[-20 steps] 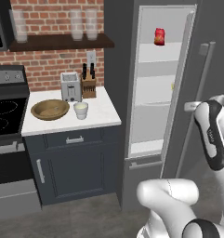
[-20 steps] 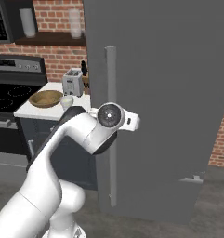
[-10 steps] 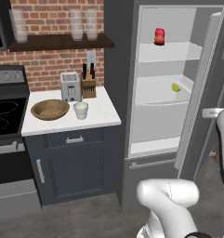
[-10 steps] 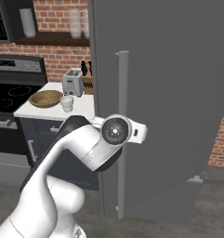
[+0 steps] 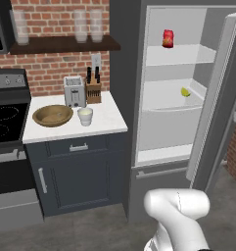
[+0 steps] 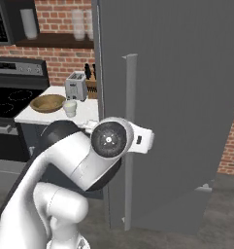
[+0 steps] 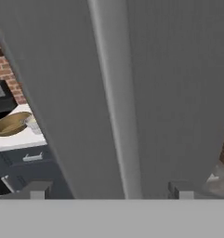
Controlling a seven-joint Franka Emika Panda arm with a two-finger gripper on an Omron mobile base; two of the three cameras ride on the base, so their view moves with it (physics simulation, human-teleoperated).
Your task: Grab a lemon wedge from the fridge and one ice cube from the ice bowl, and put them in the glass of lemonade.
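Note:
The fridge [image 5: 123, 88] stands open, its dark grey door [image 6: 186, 97] swung far out. On a white middle shelf lies the lemon wedge [image 5: 185, 91], tiny and yellow-green. The brown ice bowl [image 5: 52, 115] and the small whitish glass of lemonade [image 5: 85, 116] sit side by side on the white counter. My gripper [image 7: 108, 190] is open at the door's outer face. Its fingertips [image 7: 39, 190] stand wide on either side of the long grey bar handle [image 7: 111, 93], apart from it. The bowl [image 7: 9, 124] and cup [image 7: 33, 124] show past the door's edge.
A red packet [image 5: 167, 38] lies on the fridge's top shelf. A toaster [image 5: 74, 91] and knife block [image 5: 93, 89] stand at the counter's back. A black stove [image 5: 4, 120] is to the left. Tall clear glasses [image 5: 87, 25] stand on the wall shelf.
The fridge door has swung much wider, uncovering the shelf with the lemon wedge. My arm has followed the handle to the right, leaving the left base view.

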